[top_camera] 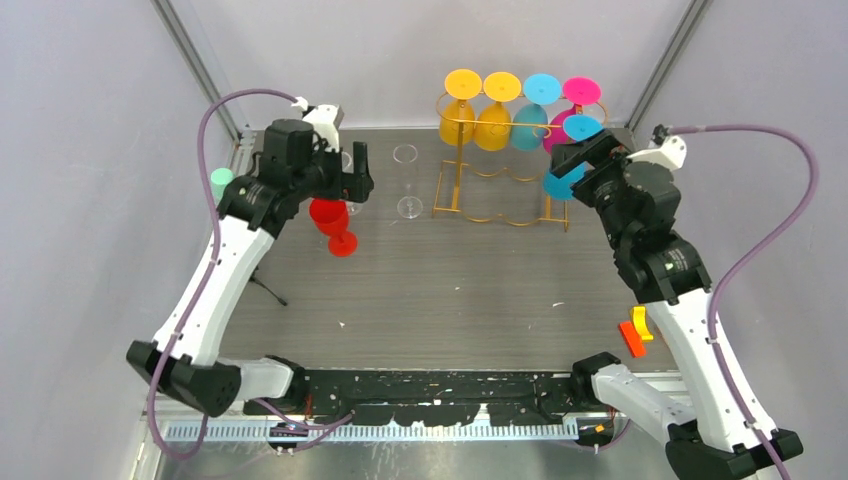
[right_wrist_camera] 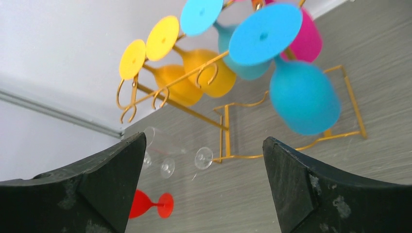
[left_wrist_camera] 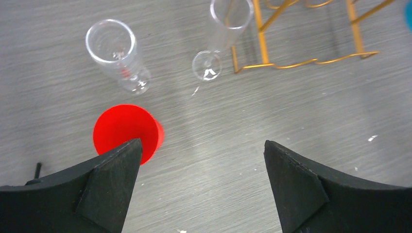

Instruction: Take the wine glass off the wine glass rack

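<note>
The gold wine glass rack [top_camera: 500, 185] stands at the back of the table, with two yellow glasses [top_camera: 478, 118], a teal one [top_camera: 530, 122] and a pink one [top_camera: 578, 92] hanging from it upside down. A blue wine glass [right_wrist_camera: 303, 94] hangs at the rack's right end, its foot [top_camera: 583, 127] uppermost. My right gripper [right_wrist_camera: 204, 141] is open just below and in front of it, not touching. On the table a red wine glass [top_camera: 335, 225] stands free. My left gripper [left_wrist_camera: 201, 145] is open above it, the left finger [left_wrist_camera: 107, 179] overlapping its rim [left_wrist_camera: 124, 128].
Two clear glasses [left_wrist_camera: 116, 48] [left_wrist_camera: 223, 24] stand between the red glass and the rack's wavy base [left_wrist_camera: 301, 60]. A green object [top_camera: 221, 180] sits at the table's left edge, and an orange-red piece [top_camera: 635, 335] at its right edge. Grey walls close the back.
</note>
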### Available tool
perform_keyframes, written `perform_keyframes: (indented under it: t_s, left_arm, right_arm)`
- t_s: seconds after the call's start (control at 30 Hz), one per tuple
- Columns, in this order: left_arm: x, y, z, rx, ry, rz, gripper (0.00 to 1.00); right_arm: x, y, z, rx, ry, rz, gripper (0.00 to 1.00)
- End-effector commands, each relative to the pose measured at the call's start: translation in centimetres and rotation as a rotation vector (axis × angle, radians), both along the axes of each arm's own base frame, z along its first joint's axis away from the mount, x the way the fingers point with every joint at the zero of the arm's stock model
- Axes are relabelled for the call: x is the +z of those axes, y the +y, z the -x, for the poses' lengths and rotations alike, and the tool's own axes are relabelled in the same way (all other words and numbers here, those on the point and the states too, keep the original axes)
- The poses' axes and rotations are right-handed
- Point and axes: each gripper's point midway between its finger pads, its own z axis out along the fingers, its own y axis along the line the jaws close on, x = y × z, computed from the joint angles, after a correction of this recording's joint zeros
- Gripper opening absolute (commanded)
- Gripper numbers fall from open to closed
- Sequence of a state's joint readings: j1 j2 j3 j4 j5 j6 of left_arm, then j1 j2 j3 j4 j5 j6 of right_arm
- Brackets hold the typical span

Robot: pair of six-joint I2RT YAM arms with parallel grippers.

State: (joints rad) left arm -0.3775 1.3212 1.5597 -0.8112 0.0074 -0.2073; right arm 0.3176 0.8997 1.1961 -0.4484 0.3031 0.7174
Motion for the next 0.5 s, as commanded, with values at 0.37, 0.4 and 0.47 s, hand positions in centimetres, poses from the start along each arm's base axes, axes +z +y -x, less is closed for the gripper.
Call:
perform_keyframes:
  t_s: [0.37, 0.4, 0.47]
  left_arm:
    - [3.7, -1.6, 3.5, -0.110, -0.200, 0.192, 1.00]
    - [3.7, -1.6, 3.6, -0.110, -0.201, 0.196, 1.00]
    - [3.5, -1.7, 3.7, -0.115, -0.202, 0.204, 1.00]
  right_arm:
    - [3.6, -7.4, -5.2, -0.222, 0.044, 0.088, 0.96]
    - [3.3, -7.7, -5.5, -0.219, 0.053, 0.075, 0.95]
    - [2.3, -8.5, -6.5, -0.211, 0.082, 0.031, 0.93]
